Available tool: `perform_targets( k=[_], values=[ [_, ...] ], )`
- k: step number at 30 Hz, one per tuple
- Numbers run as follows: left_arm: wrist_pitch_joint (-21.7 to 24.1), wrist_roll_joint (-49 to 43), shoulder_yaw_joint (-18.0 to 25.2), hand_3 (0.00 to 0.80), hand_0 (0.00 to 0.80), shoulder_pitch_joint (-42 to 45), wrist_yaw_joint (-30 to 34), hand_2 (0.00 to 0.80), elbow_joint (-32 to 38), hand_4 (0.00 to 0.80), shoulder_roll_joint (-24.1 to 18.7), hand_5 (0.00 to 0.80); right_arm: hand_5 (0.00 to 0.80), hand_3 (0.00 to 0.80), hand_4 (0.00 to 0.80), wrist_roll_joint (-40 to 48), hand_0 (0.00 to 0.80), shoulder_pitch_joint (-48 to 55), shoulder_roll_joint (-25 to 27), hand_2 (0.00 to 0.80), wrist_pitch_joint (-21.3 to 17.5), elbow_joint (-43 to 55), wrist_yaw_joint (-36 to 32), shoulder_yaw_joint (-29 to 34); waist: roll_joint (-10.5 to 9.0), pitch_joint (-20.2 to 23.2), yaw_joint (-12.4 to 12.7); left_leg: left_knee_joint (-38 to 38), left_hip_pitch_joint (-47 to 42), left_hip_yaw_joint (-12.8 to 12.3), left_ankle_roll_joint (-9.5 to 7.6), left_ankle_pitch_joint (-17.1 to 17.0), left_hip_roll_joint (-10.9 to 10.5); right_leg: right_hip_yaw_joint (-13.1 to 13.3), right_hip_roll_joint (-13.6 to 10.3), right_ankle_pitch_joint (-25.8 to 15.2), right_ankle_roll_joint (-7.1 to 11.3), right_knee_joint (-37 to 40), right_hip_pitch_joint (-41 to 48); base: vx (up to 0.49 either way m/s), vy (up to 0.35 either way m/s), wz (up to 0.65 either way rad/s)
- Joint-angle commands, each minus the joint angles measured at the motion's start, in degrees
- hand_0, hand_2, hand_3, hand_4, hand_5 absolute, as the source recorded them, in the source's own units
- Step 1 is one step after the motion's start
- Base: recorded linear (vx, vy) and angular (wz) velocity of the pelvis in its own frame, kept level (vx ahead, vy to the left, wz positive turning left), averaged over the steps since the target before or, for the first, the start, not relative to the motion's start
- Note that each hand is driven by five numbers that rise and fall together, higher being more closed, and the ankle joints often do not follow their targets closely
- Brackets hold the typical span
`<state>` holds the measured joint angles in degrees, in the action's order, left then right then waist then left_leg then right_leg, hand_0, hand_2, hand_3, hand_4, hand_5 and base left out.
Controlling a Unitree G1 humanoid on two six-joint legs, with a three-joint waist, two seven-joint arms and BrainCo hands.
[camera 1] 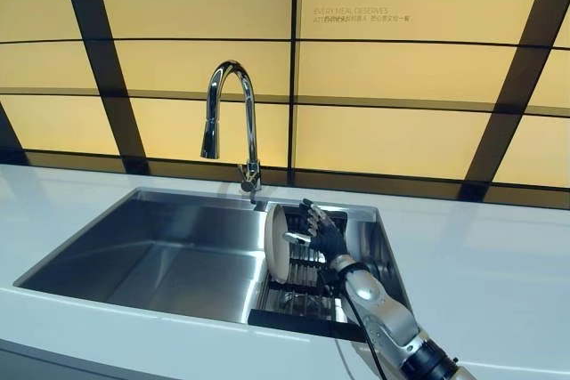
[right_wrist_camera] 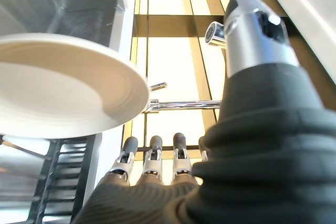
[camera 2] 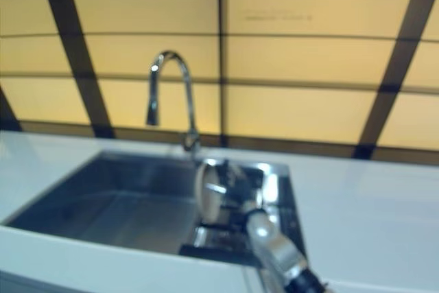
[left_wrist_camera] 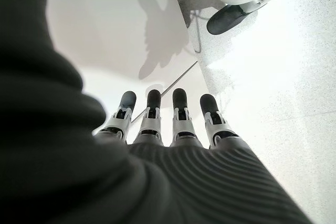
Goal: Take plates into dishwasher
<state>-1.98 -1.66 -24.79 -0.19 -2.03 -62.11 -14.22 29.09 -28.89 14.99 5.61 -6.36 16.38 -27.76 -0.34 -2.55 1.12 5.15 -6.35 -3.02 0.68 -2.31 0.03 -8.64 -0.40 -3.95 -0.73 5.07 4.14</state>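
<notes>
right robot hand (camera 1: 322,233): fingers straight, beside upright plate (camera 1: 277,243) | rack (camera 1: 301,287) in sink (camera 1: 160,246) | wall print unread

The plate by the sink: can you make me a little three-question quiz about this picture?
1. True or false: the plate stands on edge in the rack at the right side of the sink.
2. Which hand is beside the plate?
3. The tap rises A) behind the sink, B) at its front edge.

Key: 1. True. 2. The right hand, fingers straight, not gripping; the left hand is away, over the floor. 3. A.
</notes>
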Motion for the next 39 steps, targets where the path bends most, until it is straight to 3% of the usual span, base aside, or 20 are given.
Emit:
perform_targets(
  k=[1, 10, 31, 39],
  values=[
    [0.8, -1.4, -3.4, 0.0, 0.0, -5.2, 0.7, 0.0, -4.8, 0.0, 1.4, 0.0, 0.0, 0.0, 0.0, 2.8, 0.0, -7.5, -1.5, 0.0, 0.8, 4.0, 2.4, 0.6, -2.09, -0.7, 2.6, -0.2, -0.4, -0.1, -2.41, 3.7, -3.9, -1.9, -1.9, 2.6, 4.59, -1.2, 2.5, 0.0, 0.0, 0.0],
    [0.9, -1.4, -3.7, 0.0, 0.0, -5.7, 1.0, 0.0, -5.3, 0.0, 1.3, 0.0, 0.0, 0.0, 0.0, 4.0, 0.0, -10.0, -2.6, 0.0, 2.6, 3.6, 4.0, -0.4, -2.21, -0.5, 2.9, -0.2, -0.5, 0.1, -2.37, 3.6, -3.9, -1.9, -1.9, 2.7, 4.39, -1.3, 2.7, 0.0, 0.0, 0.0],
    [-0.2, -0.6, -4.4, 0.0, 0.0, -5.4, 0.8, 0.0, -3.4, 0.0, 1.3, 0.0, 0.0, 0.0, 0.0, 5.0, 0.0, -4.2, -4.3, 0.0, 1.4, 3.2, 2.6, -3.9, -1.94, -0.9, 2.6, -0.2, -0.5, 0.1, -2.42, 3.6, -3.9, -1.9, -2.1, 3.0, 4.55, -1.7, 2.5, 0.0, 0.0, 0.0],
    [-0.5, 0.5, -4.6, 0.0, 0.0, -5.4, 0.0, 0.0, -2.9, 0.0, 1.8, 0.0, 0.0, 0.0, 0.0, 3.3, 0.0, 0.1, -4.7, 0.0, -2.5, -0.5, 1.5, -3.8, -1.72, -1.1, 2.0, -0.2, -0.4, 0.0, -2.53, 3.7, -3.9, -1.7, -2.0, 3.1, 4.68, -2.0, 2.2, 0.0, 0.0, 0.0]
  ],
)
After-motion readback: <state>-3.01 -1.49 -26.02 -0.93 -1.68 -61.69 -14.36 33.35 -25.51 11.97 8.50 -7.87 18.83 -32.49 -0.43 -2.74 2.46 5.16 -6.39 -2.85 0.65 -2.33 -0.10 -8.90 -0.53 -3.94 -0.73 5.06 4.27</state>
